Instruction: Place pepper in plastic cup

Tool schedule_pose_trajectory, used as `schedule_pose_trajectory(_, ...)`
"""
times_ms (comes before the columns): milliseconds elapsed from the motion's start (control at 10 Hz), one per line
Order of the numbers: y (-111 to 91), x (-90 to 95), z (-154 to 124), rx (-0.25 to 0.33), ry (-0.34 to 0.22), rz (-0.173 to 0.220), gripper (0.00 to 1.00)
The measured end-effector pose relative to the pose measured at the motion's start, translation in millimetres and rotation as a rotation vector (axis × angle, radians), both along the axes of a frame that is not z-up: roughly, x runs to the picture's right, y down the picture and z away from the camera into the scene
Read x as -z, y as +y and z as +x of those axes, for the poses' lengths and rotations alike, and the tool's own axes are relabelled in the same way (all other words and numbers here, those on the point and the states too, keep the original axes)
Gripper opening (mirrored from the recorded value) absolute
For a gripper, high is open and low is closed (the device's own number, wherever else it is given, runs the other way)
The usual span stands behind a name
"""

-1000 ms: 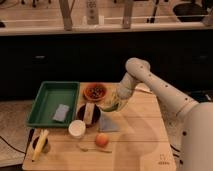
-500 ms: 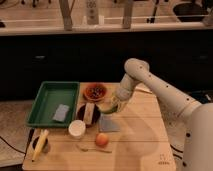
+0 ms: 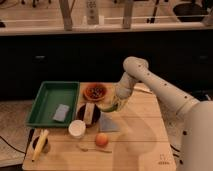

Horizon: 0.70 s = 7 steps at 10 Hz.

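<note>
My gripper [image 3: 112, 106] hangs over the middle of the wooden table, just right of a dark bowl [image 3: 88, 114]. It is shut on the pepper [image 3: 116, 103], a small glossy yellow-green thing held between the fingers a little above the table. The plastic cup [image 3: 76, 128], white and round, stands upright on the table in front and to the left of the gripper, apart from it. The arm reaches in from the right.
A green tray [image 3: 50, 95] holding a grey sponge [image 3: 61, 113] lies at the left. A brown bowl [image 3: 95, 92] stands behind the gripper. An orange fruit [image 3: 102, 139], a spoon [image 3: 92, 148], a blue cloth [image 3: 108, 124] and a banana [image 3: 39, 145] lie near the front.
The gripper with the pepper has barely moved. Nothing else has moved.
</note>
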<state>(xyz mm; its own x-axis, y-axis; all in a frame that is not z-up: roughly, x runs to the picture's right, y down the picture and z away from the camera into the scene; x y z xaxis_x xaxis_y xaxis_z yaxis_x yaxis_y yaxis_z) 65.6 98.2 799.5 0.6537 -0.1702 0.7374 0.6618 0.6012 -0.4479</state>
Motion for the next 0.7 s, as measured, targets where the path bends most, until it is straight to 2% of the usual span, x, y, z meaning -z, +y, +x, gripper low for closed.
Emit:
schedule_pose_trajectory(300,-20,-27.9,2,-0.013,0.043,0.05,0.02)
schedule_pose_trajectory(700,-39,-44.7,7,-0.038,0.089,0.114,0.02)
